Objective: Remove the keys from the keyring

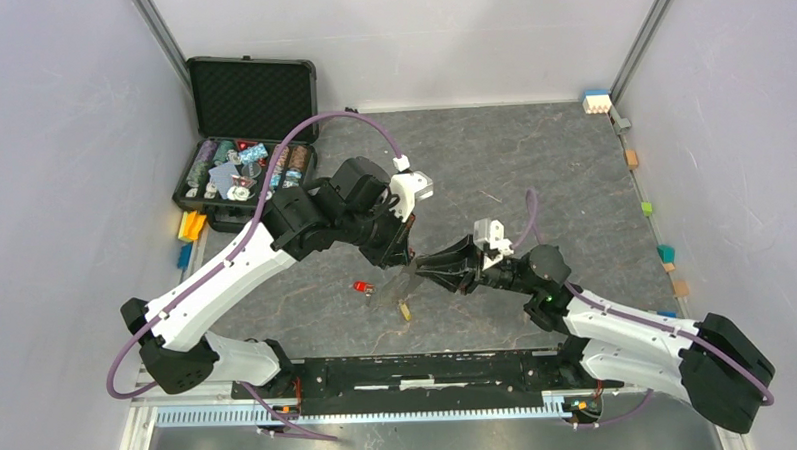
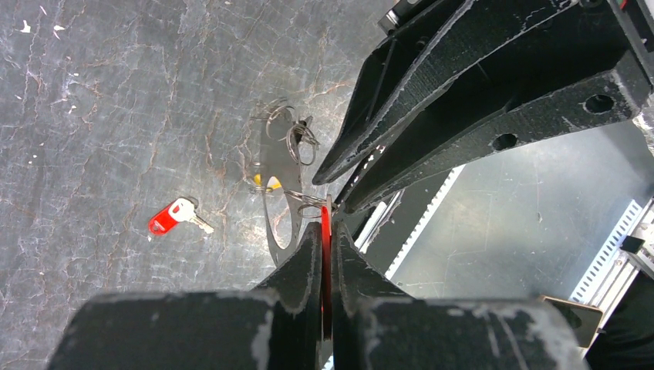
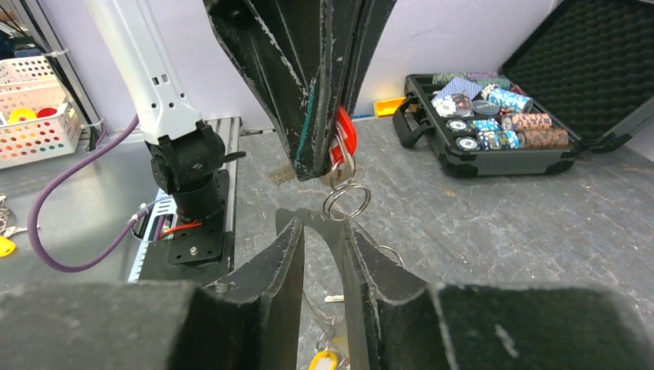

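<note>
Step in hand: I judge this to be the working-off of a second red key. One key already lies free, and at least two are not yet done.
Left end effector (image 2: 325, 227): clamped flat on the held key (image 3: 347, 132). The red head is pinched between the tips, raised off the surface (image 1: 532, 160).
Ring (image 3: 346, 202): a silver split ring hangs from the held key, directly under the left end effector, so this key is not yet off.
Keyring (image 2: 276, 227): the grey metal plate hangs just below and beside the left end effector and carries more small rings.
Right end effector (image 3: 324, 231): tips just beneath the left end effector, jaws narrowly apart. The plate sits at the gap, and I cannot tell whether the pads touch it.
Loose key (image 2: 166, 220): red head, flat on the surface near the left end effector, apart from the plate.
Yellow key (image 3: 327, 361): low by the plate's bottom, below the left end effector. Whether it is attached is unclear.
Next move: I judge the right end effector needs a firm bite on the ring or plate. The left must then slide the key along the coil, not pull straight.
Risk: the plate is stiff and may swing away from a loose bite.
</note>
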Controlling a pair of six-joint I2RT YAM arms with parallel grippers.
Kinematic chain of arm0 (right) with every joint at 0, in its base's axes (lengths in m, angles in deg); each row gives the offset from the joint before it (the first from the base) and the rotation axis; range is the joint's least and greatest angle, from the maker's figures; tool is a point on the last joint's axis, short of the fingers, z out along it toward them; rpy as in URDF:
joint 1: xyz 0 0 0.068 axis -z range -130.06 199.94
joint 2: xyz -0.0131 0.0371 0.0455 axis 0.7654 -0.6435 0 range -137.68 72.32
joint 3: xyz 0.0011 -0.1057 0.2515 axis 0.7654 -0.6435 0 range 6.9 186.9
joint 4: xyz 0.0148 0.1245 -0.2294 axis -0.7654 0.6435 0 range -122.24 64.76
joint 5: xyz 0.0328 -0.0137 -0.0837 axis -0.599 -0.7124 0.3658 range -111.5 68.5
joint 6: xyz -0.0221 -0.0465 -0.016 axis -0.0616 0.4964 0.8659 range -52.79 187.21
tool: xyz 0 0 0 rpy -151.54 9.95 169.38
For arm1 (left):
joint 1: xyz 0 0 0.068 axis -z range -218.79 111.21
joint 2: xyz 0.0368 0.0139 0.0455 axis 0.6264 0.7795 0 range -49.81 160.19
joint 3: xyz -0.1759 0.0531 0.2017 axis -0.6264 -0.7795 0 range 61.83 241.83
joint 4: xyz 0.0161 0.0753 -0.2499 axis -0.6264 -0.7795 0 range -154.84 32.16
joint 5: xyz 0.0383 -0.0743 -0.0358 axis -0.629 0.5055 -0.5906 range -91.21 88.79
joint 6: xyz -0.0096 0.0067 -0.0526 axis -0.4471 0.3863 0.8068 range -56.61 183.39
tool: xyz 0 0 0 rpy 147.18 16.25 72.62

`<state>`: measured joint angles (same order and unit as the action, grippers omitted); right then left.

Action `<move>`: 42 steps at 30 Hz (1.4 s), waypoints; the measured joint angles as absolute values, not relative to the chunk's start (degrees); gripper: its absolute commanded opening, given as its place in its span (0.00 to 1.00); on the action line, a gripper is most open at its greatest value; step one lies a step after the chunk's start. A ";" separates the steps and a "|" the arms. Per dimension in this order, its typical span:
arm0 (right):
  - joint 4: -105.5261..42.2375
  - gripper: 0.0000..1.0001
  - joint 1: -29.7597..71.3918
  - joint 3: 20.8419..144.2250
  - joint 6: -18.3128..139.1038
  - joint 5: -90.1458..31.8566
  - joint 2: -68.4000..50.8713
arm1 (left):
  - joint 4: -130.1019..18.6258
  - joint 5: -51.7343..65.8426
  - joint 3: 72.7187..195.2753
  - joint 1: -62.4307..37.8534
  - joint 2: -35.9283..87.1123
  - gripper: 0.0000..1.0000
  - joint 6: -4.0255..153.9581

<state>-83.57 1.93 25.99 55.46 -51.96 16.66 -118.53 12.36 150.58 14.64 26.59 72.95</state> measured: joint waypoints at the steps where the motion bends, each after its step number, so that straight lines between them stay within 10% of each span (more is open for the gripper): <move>1: -83.59 0.28 1.93 26.10 55.33 -51.85 16.35 | -118.53 12.36 150.58 14.64 26.59 0.02 72.95; 34: -88.36 0.20 1.63 28.26 50.87 -52.46 10.60 | -118.53 12.38 150.58 14.64 26.59 0.02 72.95; 42: -88.64 0.00 1.56 28.55 50.30 -52.46 9.93 | -118.61 12.36 150.58 14.64 26.59 0.02 72.95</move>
